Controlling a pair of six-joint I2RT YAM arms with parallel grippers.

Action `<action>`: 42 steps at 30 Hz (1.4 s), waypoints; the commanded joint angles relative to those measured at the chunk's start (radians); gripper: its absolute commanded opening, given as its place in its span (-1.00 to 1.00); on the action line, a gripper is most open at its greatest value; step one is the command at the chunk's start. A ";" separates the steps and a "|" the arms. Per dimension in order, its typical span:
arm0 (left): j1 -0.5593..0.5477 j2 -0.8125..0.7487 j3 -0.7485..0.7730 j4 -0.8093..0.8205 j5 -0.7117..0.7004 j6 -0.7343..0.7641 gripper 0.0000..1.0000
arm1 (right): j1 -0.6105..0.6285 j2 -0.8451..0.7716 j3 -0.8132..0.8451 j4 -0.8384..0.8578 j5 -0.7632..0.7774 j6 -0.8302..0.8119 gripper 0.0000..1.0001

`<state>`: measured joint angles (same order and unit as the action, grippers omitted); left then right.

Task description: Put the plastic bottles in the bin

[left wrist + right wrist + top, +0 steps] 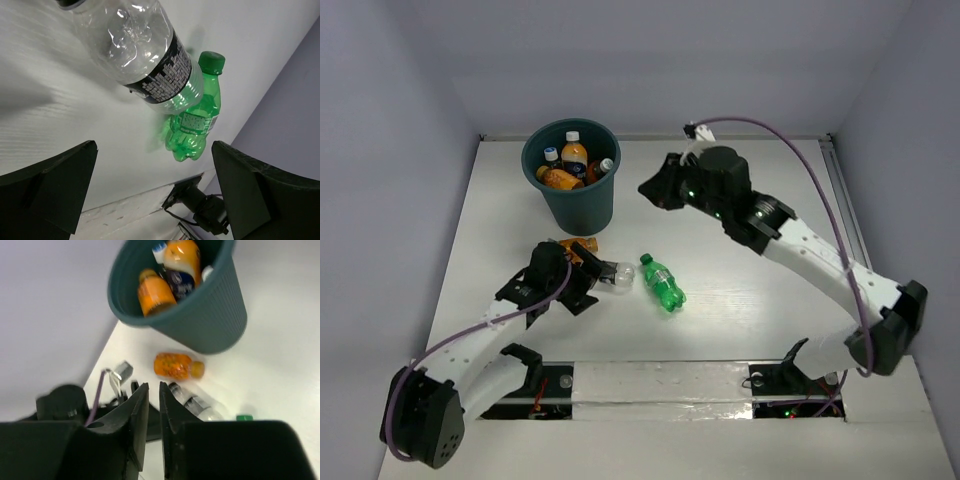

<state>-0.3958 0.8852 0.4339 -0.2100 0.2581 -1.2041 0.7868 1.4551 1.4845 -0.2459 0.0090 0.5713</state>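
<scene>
The dark teal bin stands at the back left and holds several bottles, orange ones and white-capped ones. On the table lie a green bottle, a clear bottle with a dark label and an orange bottle. My left gripper is open and empty, its jaws spread wide just short of the clear bottle, with the green bottle beyond it. My right gripper is shut and empty, in the air to the right of the bin.
The right wrist view shows the orange bottle lying below the bin, the clear bottle and the green cap. Walls close in the table at the back and sides. A metal rail runs along the back edge.
</scene>
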 commanded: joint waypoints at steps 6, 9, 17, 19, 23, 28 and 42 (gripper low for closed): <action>-0.021 0.127 0.068 0.061 -0.181 -0.035 0.98 | 0.003 -0.306 -0.441 0.011 0.000 -0.013 0.74; -0.031 0.176 0.088 0.049 -0.235 -0.041 0.98 | 0.003 -0.366 -0.542 -0.013 -0.044 -0.014 1.00; -0.084 0.250 0.104 0.084 -0.352 -0.136 0.98 | 0.003 -0.305 -0.636 -0.015 -0.092 -0.048 0.99; -0.095 0.285 0.114 0.087 -0.379 -0.164 0.98 | 0.003 -0.282 -0.650 0.000 -0.102 -0.057 0.99; -0.118 0.334 0.121 0.138 -0.404 -0.218 0.94 | 0.003 -0.208 -0.665 0.028 -0.122 -0.073 1.00; -0.140 0.363 0.137 0.139 -0.448 -0.262 0.67 | 0.003 -0.125 -0.671 0.059 -0.162 -0.082 1.00; -0.423 0.288 0.233 -0.051 -0.484 -0.316 -0.34 | 0.003 0.100 -0.621 0.137 -0.136 -0.111 0.99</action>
<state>-0.7414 1.2152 0.5976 -0.1730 -0.2012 -1.4857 0.7868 1.5330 0.8280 -0.1829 -0.1280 0.4747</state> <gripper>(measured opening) 0.459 0.995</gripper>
